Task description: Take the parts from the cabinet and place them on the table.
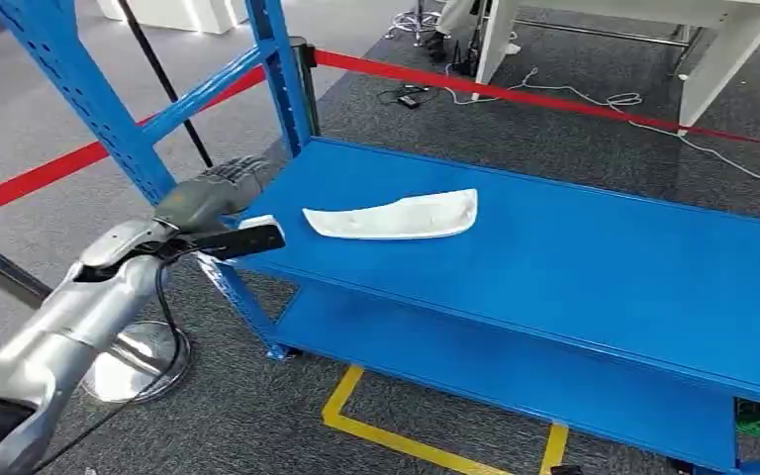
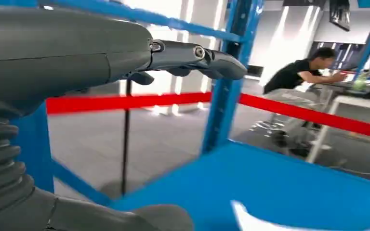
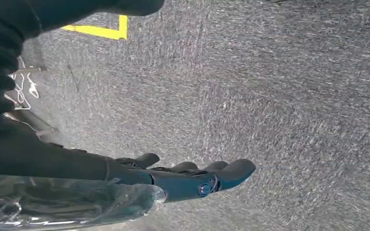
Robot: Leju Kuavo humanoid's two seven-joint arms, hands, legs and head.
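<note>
White part: a long, curved white plastic part point(image 1: 393, 217) lay flat on the blue metal shelf point(image 1: 574, 267) of the cabinet, a little left of the centre of the head picture; nothing touched it.
Left hand: the grey left hand point(image 1: 214, 193) was at the left corner of the shelf, left of the white part and apart from it. Its fingers point(image 2: 197, 57) were stretched out and held nothing.
Right hand: the dark right hand point(image 3: 183, 175) hung over the grey carpet floor point(image 3: 270, 96). Its fingers were extended, and a clear plastic piece point(image 3: 72, 202) showed at the lower left beside it; I could not tell if the hand held it.
Cabinet frame: a blue upright post point(image 1: 282, 69) stood in the upper left behind the shelf.
Barrier: a red tape point(image 1: 515, 94) crossed the upper part.
Floor mark: a yellow line point(image 1: 386, 430) lay below the shelf.
Person: a person in black point(image 2: 301, 72) sat at the upper right.
</note>
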